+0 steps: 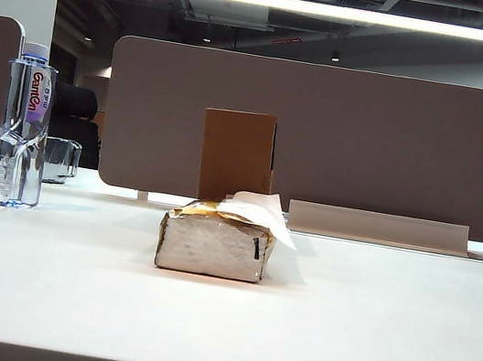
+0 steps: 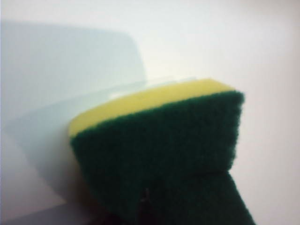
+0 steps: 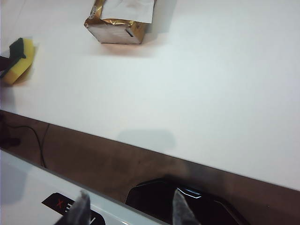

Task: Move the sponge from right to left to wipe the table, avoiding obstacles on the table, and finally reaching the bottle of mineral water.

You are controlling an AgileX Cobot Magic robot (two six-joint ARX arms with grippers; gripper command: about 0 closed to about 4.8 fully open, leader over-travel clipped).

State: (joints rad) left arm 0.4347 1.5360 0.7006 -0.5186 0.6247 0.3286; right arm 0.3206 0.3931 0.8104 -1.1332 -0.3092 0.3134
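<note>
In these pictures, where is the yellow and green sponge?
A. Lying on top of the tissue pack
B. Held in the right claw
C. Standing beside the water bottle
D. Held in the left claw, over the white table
D. The left wrist view shows the sponge clamped in the left claw over the white table, and the right claw stands open and empty.

The silvery tissue pack with the gold top (image 1: 214, 245) sits mid-table with the upright brown cardboard box (image 1: 236, 156) just behind it, clear of my straight sweep. The wide white table (image 1: 384, 325) lies bare along its front edge, giving me passage.
</note>
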